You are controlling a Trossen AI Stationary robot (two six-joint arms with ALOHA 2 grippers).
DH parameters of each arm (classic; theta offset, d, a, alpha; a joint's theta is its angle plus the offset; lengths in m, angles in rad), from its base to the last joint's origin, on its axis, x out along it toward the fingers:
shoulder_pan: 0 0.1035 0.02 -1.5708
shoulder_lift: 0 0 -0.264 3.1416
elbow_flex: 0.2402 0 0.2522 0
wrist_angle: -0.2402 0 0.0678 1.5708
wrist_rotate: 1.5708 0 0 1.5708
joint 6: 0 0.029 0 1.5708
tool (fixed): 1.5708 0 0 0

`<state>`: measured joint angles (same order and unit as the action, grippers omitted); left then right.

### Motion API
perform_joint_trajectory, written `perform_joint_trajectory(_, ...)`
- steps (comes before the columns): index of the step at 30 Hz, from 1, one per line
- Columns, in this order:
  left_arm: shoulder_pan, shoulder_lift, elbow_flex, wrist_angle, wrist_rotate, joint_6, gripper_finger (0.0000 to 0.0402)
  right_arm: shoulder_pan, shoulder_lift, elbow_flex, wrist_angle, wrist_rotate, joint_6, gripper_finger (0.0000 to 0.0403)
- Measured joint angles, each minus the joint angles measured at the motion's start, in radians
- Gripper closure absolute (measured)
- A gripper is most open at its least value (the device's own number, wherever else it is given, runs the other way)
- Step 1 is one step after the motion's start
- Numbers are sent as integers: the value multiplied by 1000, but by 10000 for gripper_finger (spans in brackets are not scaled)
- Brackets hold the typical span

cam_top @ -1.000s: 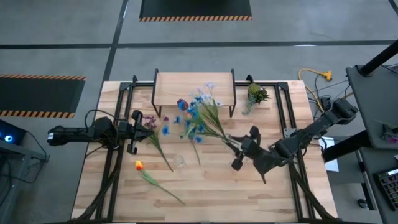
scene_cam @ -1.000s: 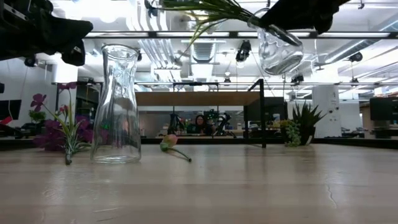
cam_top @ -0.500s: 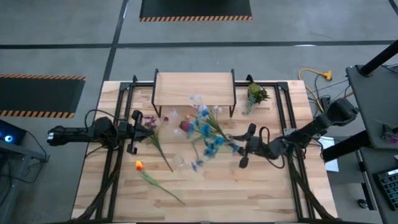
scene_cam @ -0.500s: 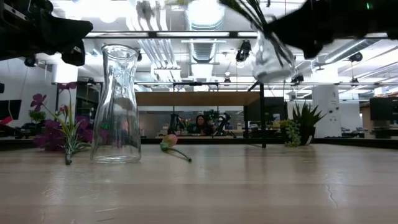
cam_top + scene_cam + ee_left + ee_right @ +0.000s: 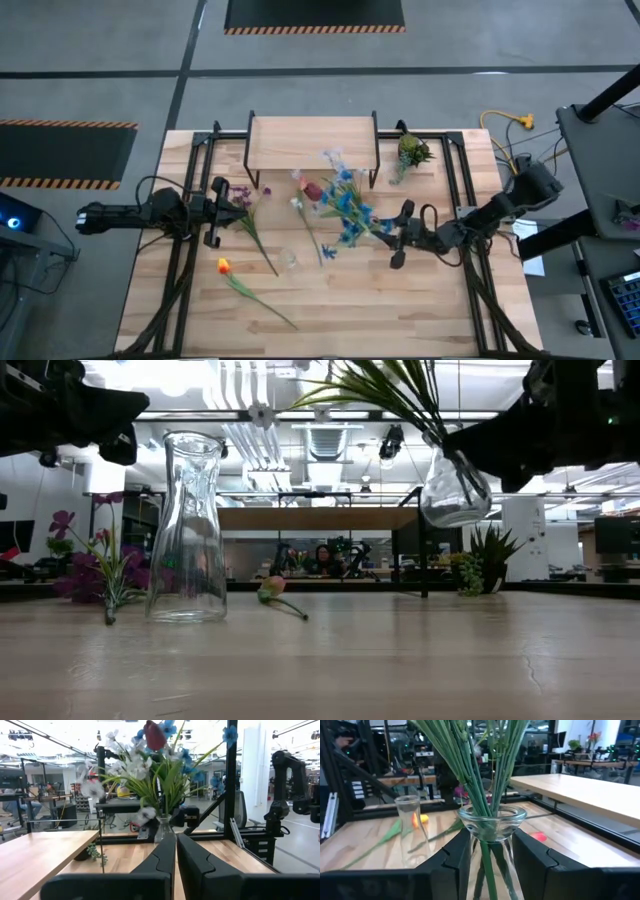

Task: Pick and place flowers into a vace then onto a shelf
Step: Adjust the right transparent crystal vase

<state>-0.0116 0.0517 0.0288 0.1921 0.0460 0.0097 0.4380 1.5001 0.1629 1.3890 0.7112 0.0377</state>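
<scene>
**Vase of flowers held aloft over the surface**

Nearest the front edge of the surface [image 5: 330, 310] we see an orange-headed flower [image 5: 224, 266] lying flat, its stem running toward the front. Just behind it an empty clear glass vase [image 5: 187, 528] stands upright on the boards, with a purple flower [image 5: 243, 199] lying beside it toward the left edge.

At the middle of the surface, toward the right side, our right claw [image 5: 400, 232] is clamped on the neck of a second glass vase [image 5: 455, 490], its fingers [image 5: 455, 857] pressed to either side of the glass. This vase hangs clear above the boards, tilted, and carries the bunch of flowers [image 5: 340, 205]: blue, pale white and dark red blooms on green stems, fanning out toward the shelf.

Over the left edge our left claw [image 5: 214, 212] waits with its fingers [image 5: 160, 862] pressed together and nothing between them, just beside the purple flower.

At the back edge stands the shelf [image 5: 312, 143], its light-wood top bare. A stubby green tuft [image 5: 411, 152] sits near the back right corner, just beside the shelf.
</scene>
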Motion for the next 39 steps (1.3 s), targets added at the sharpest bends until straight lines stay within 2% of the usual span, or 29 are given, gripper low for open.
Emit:
perform_joint_trajectory(7,0,0,0,0,0,0,402,-31,201,19,177,-4,-27,291)
perform_joint_trajectory(12,0,0,0,0,0,0,402,-31,289,18,180,23,39,291)
perform_joint_trajectory(39,0,0,0,-1,0,0,402,-32,478,71,188,20,125,291)
